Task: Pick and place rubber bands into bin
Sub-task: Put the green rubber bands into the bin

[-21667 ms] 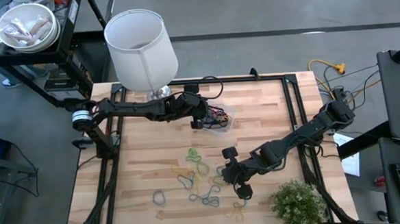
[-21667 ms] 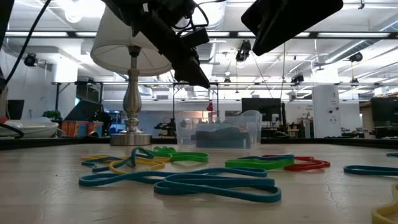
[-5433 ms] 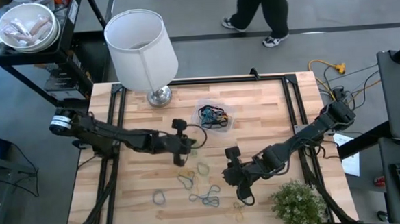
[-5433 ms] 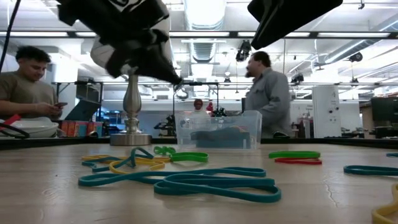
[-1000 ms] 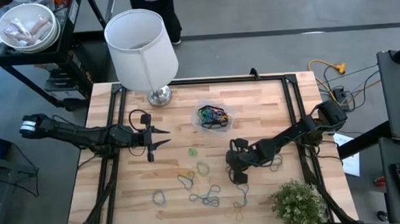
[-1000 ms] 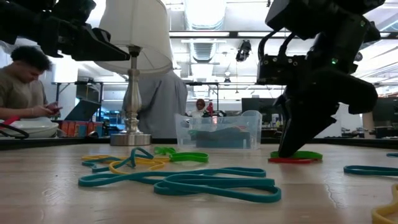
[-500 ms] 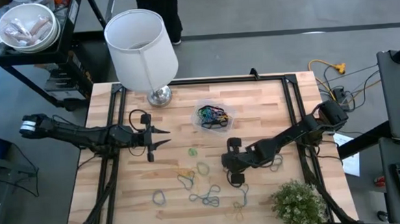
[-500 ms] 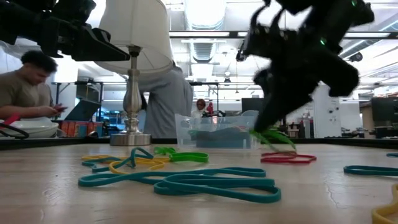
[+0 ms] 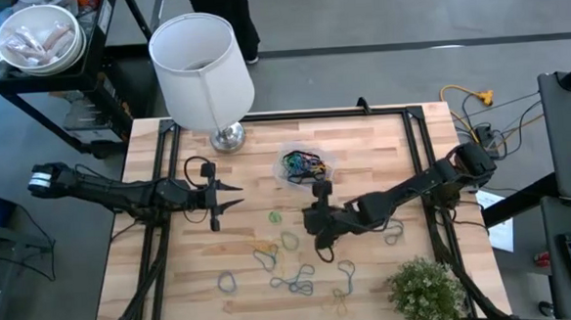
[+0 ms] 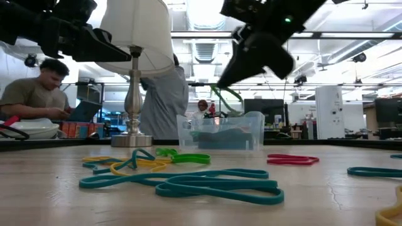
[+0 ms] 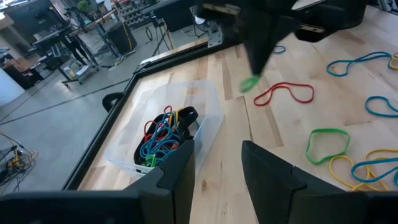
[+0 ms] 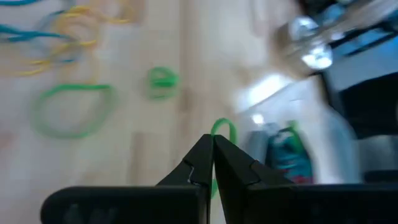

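The clear bin stands at the table's far middle with several rubber bands inside. More rubber bands lie loose on the wood toward the near edge. My right gripper is up in the air just near of the bin, shut on a green rubber band. A red band lies flat below it. My left gripper hovers open at the left, facing the bin. My right gripper pinches the green band between its two fingertips, on one stretch of the loop. The fingers slant down from the table's right side. The band hangs slack below the tips, lifted clear of the table.
A white-shaded lamp stands at the far left corner and a small green plant at the near right corner. A shelf with a white bowl is beyond the left edge. People are behind the table.
My right gripper has risen from the table and gone toward the bin, rolling as it went. The green band came up with it, lifted clear and hanging from the tips. The red band that lay beside it has stayed on the table.
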